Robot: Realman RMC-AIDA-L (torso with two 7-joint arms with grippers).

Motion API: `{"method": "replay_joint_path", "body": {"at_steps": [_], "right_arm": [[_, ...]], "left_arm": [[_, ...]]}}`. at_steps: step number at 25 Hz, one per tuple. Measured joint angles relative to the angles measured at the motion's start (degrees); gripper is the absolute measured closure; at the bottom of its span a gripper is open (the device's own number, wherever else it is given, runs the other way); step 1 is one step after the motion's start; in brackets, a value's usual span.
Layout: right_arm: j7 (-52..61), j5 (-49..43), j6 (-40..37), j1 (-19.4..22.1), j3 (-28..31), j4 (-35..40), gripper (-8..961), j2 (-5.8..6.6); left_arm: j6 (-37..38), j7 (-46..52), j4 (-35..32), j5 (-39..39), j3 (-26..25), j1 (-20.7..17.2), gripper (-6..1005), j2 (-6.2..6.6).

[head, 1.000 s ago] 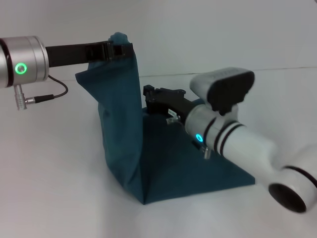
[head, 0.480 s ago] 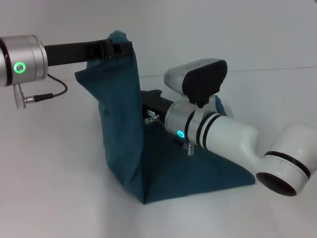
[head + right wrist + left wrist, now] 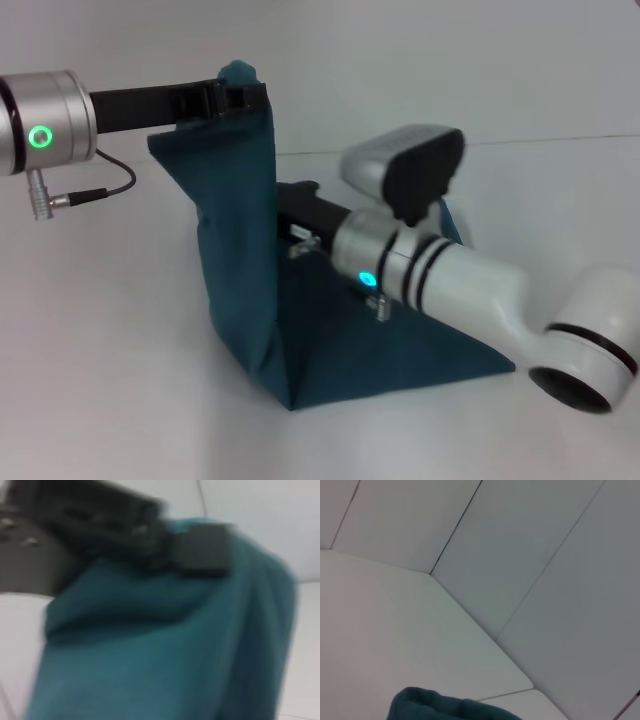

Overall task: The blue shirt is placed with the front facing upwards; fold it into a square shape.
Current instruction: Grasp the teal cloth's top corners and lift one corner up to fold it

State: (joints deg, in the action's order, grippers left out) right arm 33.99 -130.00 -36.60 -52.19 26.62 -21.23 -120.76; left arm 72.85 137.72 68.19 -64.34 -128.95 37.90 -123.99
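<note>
Left end effector (image 3: 240,97) clamped on shirt (image 3: 245,260) edge, held high. Right end effector (image 3: 290,200) low behind fold, grip state unclear. We should carry raised edge across evenly, keeping crease straight on table (image 3: 100,380).

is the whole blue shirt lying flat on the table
No, the left gripper holds one edge of the blue shirt up high, so that part hangs upright.
</note>
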Motion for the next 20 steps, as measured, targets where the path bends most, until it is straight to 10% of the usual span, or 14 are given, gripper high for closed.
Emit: {"method": "replay_joint_path", "body": {"at_steps": [11,20], "right_arm": [[1.9,0.3,-15.6,14.5,10.4,9.3,953,1.58],[7.5,0.5,-22.9,17.9,17.3,21.0,954,2.00]], "left_arm": [[-0.6,-1.6,-1.8,-2.6,0.7,-0.2,958,-0.13],[-3.6,-5.6,-6.7,-7.6,6.0,1.0,958,-0.29]]}}
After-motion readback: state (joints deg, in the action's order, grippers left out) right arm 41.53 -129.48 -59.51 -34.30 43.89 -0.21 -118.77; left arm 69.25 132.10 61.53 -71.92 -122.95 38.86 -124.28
